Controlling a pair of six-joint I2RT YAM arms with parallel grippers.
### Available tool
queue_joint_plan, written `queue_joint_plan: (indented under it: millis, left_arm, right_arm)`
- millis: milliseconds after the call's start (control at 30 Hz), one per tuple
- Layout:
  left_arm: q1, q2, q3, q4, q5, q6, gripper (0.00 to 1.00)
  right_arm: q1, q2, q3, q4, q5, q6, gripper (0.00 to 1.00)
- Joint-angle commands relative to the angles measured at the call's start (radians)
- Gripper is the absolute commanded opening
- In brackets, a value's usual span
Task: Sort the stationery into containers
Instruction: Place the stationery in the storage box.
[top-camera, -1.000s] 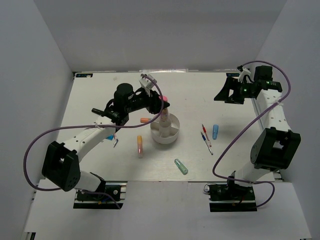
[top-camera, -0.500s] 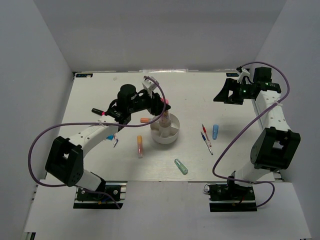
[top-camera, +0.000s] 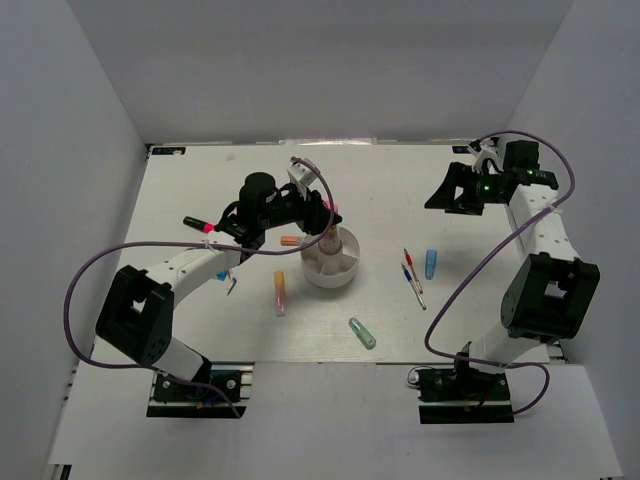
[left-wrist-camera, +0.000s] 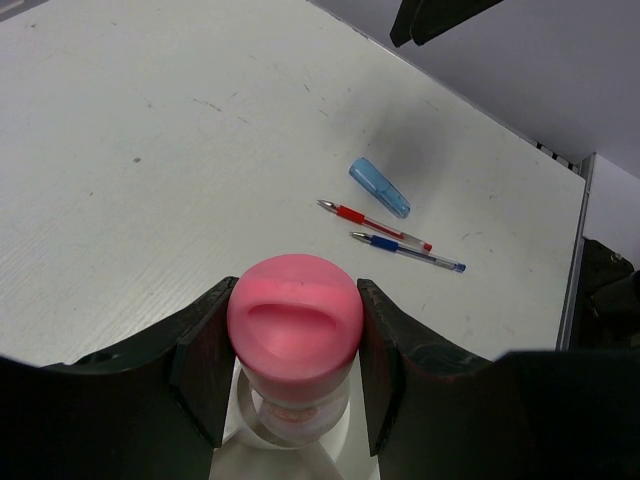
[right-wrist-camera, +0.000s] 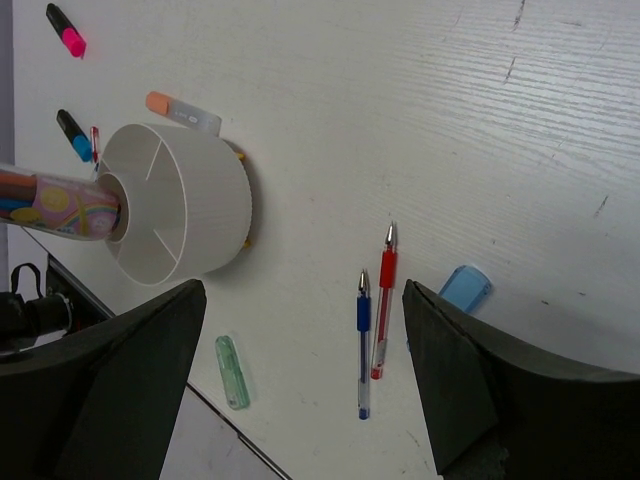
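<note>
Centrally in the top view, one round white cup sits on the table, its inside split into compartments around a round middle well. The left gripper is clenched on one pink-capped glue stick, a finger pressing each side of its cap; the right wrist view shows its lower end at the cup's middle well. The right gripper hangs at the upper right of the top view, its fingers spread wide with nothing between them. Six stubby markers lie loose: one orange highlighter just left of the cup, one pink-orange highlighter lower left of it, one mint-green highlighter below it, one blue highlighter to its right, one black-and-pink marker far left, and one black-and-blue marker by the left arm. Two thin pens, one red pen and one blue pen, lie side by side between the cup and the blue highlighter.
</note>
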Motion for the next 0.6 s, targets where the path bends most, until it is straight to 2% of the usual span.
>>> queue_joint_plan:
  millis: [0,100,333,567]
  left_arm:
    - [-0.005,-0.010,0.001,0.064,0.030,0.001,0.00]
    - [-0.005,-0.006,-0.002,0.081,0.027,-0.001,0.01]
    - [-0.014,-0.010,-0.028,0.103,0.021,0.014,0.15]
    - [-0.014,-0.019,-0.065,0.130,-0.019,0.014,0.16]
  right_arm:
    - [0.006,-0.030,-0.021,0.020,-0.030,-0.004,0.85]
    - [0.008,-0.034,-0.022,0.022,-0.030,-0.012,0.85]
    - [0.008,-0.048,-0.028,0.028,0.003,-0.020,0.86]
    - [0.006,-0.045,-0.035,0.024,0.003,-0.023,0.86]
